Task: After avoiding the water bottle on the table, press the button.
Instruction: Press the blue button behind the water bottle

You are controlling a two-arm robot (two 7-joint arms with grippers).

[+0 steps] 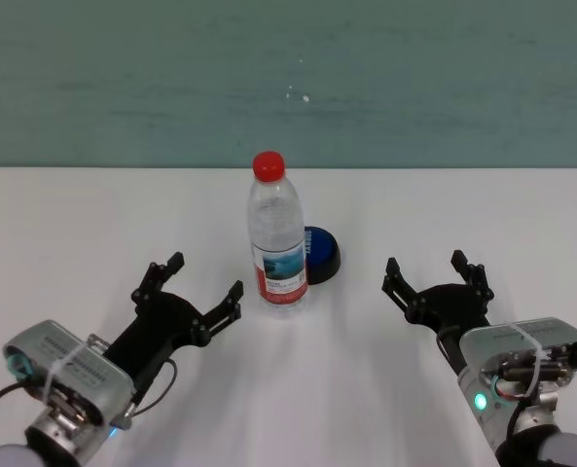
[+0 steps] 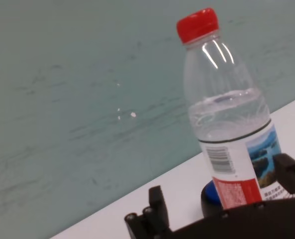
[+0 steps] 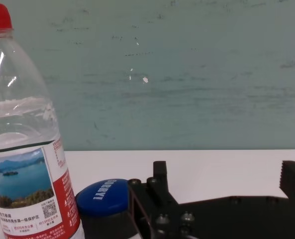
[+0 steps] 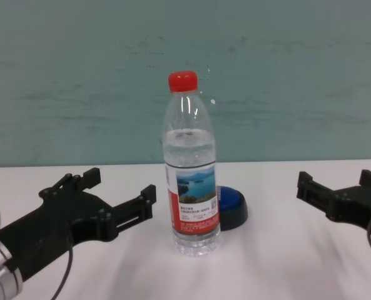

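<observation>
Blue button (image 1: 319, 255) sits behind the water bottle (image 1: 276, 233); the empty, spread right gripper (image 1: 438, 269) should skirt the bottle's right side; left gripper (image 1: 193, 285) likewise open, empty.

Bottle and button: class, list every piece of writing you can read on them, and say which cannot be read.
Button: white letters on the blue dome, too skewed to read reliably.
Bottle label: small print, a barcode and a QR code, all too small to read.
</observation>
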